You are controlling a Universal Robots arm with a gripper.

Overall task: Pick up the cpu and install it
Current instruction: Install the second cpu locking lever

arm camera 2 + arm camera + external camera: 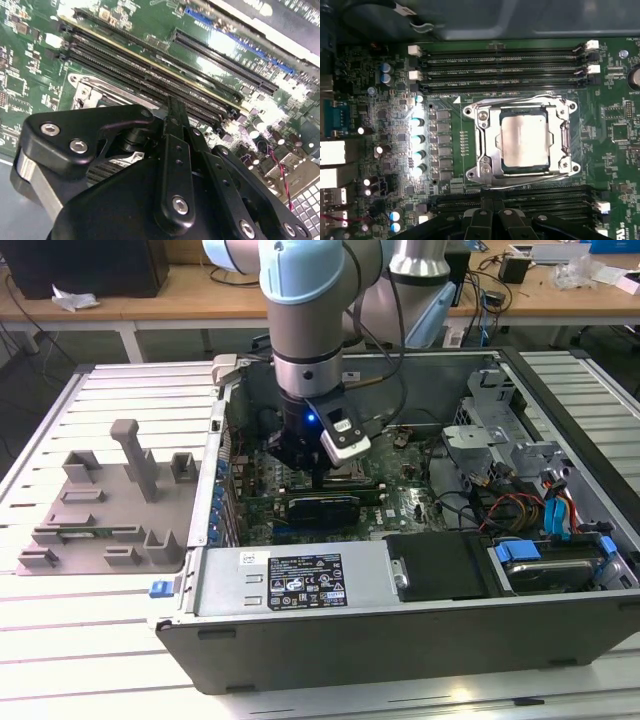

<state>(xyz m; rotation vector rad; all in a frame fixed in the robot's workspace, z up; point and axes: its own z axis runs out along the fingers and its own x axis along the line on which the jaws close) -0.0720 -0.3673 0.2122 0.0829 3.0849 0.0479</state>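
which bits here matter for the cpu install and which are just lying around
Job:
- cpu, lying in the socket frame
- hand, low over the motherboard

Lying about:
- grey tray, outside the case
- memory slots
- cables

Bright overhead light, glare on motherboard

Exterior view looks down from high up at the open computer case, while both wrist views sit close over its motherboard.
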